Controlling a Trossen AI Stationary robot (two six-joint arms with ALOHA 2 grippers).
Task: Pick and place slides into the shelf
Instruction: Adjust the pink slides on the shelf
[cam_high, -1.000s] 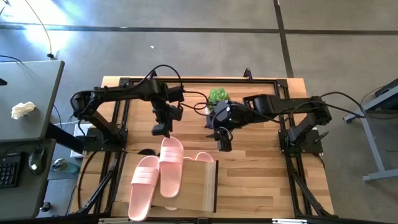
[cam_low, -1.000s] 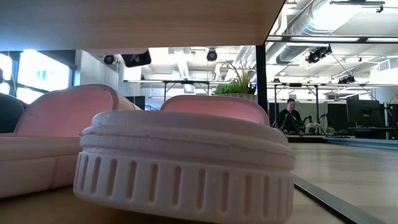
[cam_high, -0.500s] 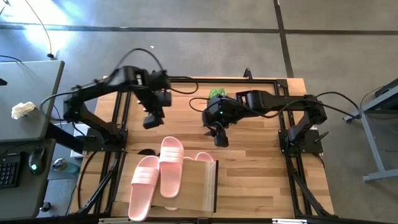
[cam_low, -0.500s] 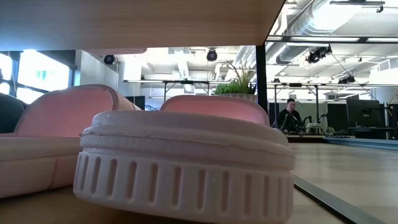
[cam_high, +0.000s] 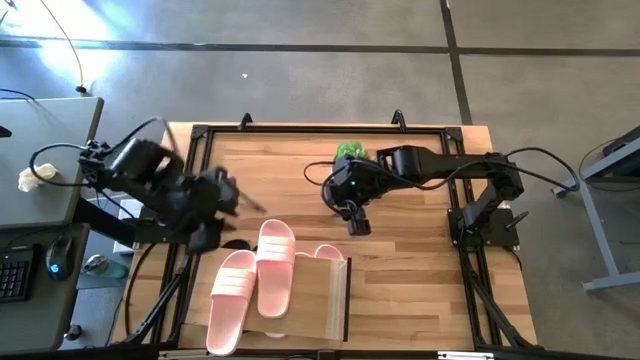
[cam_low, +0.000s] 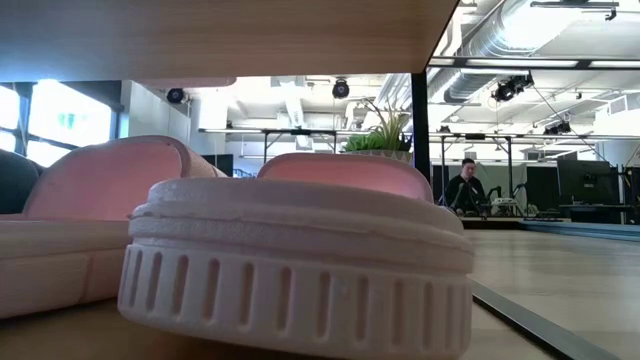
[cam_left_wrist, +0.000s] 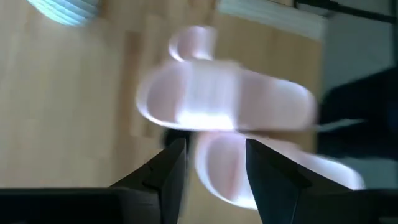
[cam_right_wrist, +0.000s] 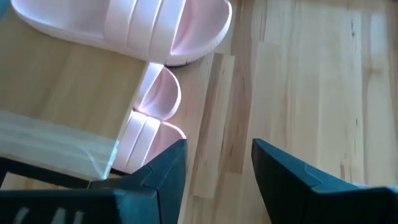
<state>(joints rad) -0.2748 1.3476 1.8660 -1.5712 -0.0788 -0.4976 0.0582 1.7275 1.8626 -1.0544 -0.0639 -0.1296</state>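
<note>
Two light pink slides (cam_high: 233, 300) (cam_high: 275, 265) lie side by side, soles down, on the shelf's top panel (cam_high: 315, 305). A third pink slide (cam_high: 328, 252) sticks out from under the panel at its far edge, and something black (cam_high: 237, 244) shows beside the shelf's far left corner. In the low view more pink slides (cam_low: 300, 270) stand on the floor under the panel. My left gripper (cam_high: 205, 235) (cam_left_wrist: 214, 162) hangs open and blurred over the table's left edge. My right gripper (cam_high: 357, 222) (cam_right_wrist: 217, 155) hovers open above bare table just beyond the shelf's far right corner.
A small green potted plant (cam_high: 350, 152) stands at the table's far edge behind my right arm. Bare wooden tabletop (cam_high: 420, 270) stretches to the right of the shelf. A grey desk (cam_high: 40, 170) stands beyond the table's left edge. A person (cam_low: 465, 185) sits far off in the room.
My left gripper has swung away from the far end of the slide on the shelf top, first up and toward the far edge, then out to the table's left edge, turning as it went. The slides have stayed where they lay.
</note>
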